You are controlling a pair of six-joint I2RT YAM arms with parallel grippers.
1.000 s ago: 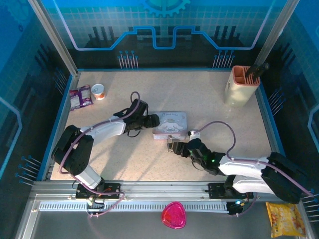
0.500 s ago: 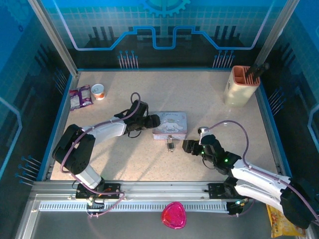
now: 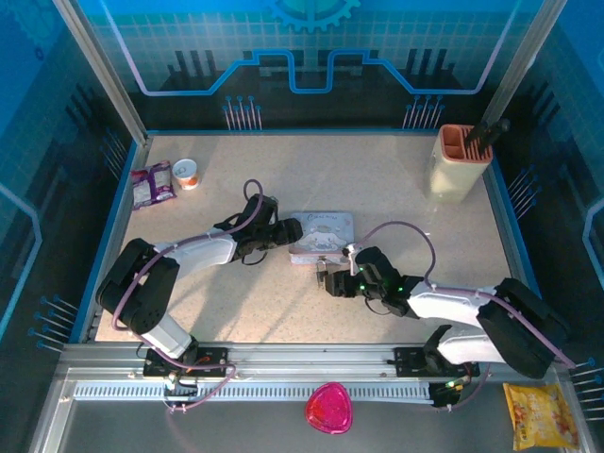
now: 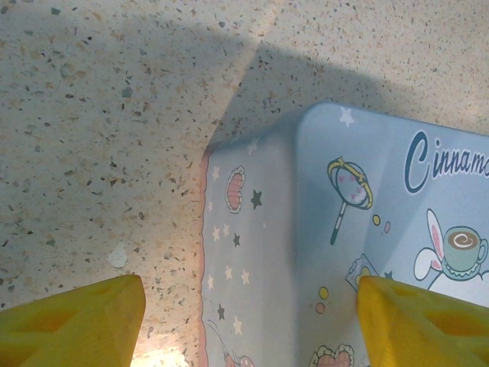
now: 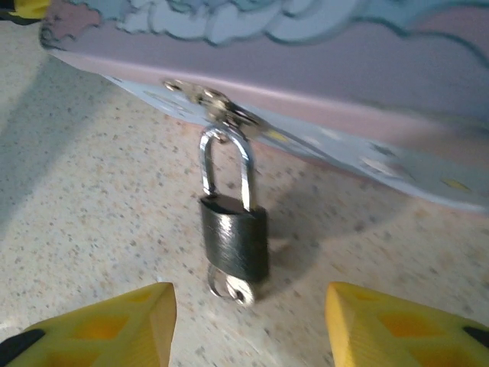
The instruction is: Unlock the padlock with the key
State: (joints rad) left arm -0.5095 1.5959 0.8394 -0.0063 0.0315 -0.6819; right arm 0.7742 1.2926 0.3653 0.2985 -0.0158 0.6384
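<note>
The small dark padlock (image 5: 234,245) hangs by its silvery shackle from the hasp on the front of the pale blue tin (image 5: 321,46) and rests on the table. The key (image 5: 233,289) sticks out of its underside. My right gripper (image 5: 248,329) is open just short of it, one yellow finger on each side, touching nothing. From above, the padlock (image 3: 322,275) lies between the tin (image 3: 323,234) and my right gripper (image 3: 332,283). My left gripper (image 4: 248,321) is open at the tin's left end, one finger over the table, the other over the lid (image 4: 359,214).
A beige holder (image 3: 460,160) stands at the back right. A small cup (image 3: 187,173) and a snack packet (image 3: 152,184) lie at the back left. A pink object (image 3: 328,408) and a yellow packet (image 3: 543,415) sit off the table's near edge.
My right gripper drew back to the right of the padlock, then came in again toward it with its jaws narrower. The left arm has barely shifted.
</note>
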